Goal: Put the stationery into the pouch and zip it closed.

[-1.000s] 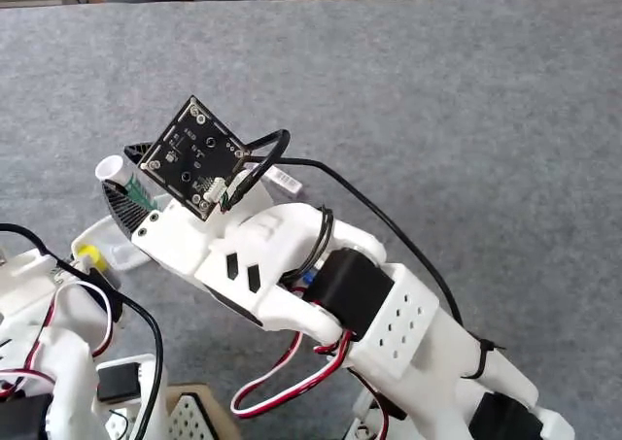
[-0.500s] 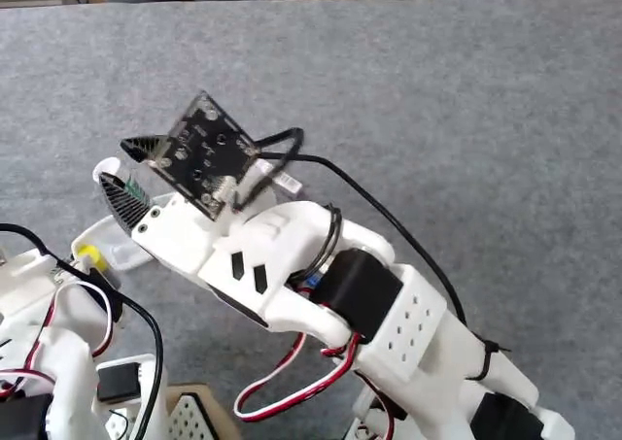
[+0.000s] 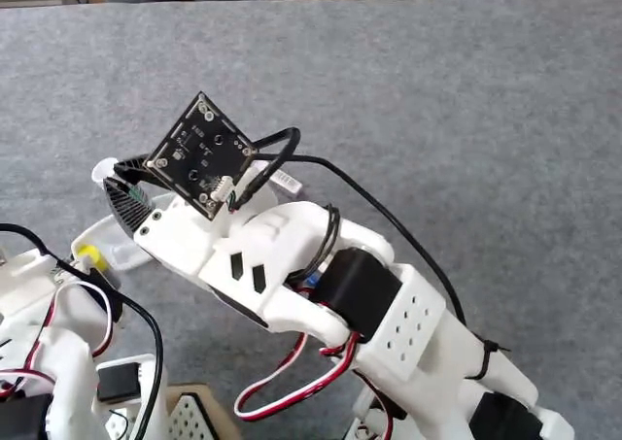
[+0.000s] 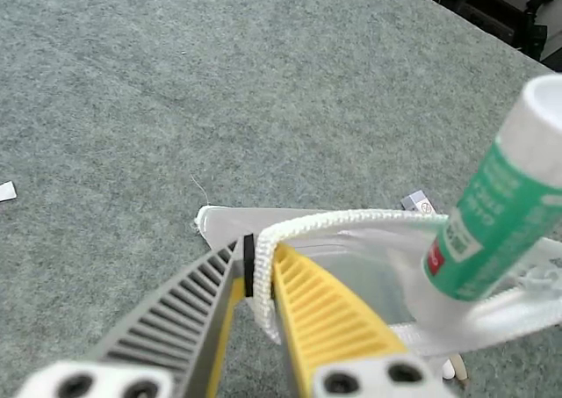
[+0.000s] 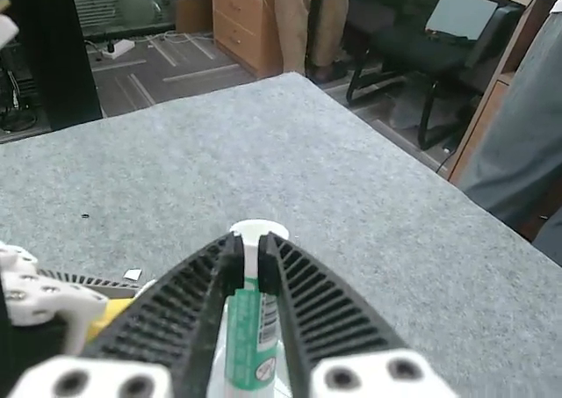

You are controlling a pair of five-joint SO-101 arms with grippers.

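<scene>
A green glue stick (image 5: pixel 247 328) with a white cap (image 3: pixel 105 172) stands upright just beyond my right gripper (image 5: pixel 248 256), whose black fingers have let go and are shut in front of it. In the left wrist view the glue stick (image 4: pixel 496 209) stands tilted with its lower end inside the mouth of the translucent pouch (image 4: pixel 360 266). My left gripper (image 4: pixel 250 257), with one grey and one yellow finger, is shut on the pouch's white zipper edge and holds it up. From above, the pouch (image 3: pixel 115 249) lies at the table's left, mostly hidden under the right arm; the right gripper (image 3: pixel 124 186) is over it.
A grey felt mat (image 3: pixel 437 100) covers the table, with open room to the right and back. A small white labelled item (image 3: pixel 283 180) lies beside the right arm's cable. A tiny white scrap (image 4: pixel 5 191) lies on the mat. Chairs and furniture stand beyond the table edge.
The right wrist has shifted slightly back to the right, its fingers opening off the glue stick, then closing without it. The left arm has kept still on the pouch edge.
</scene>
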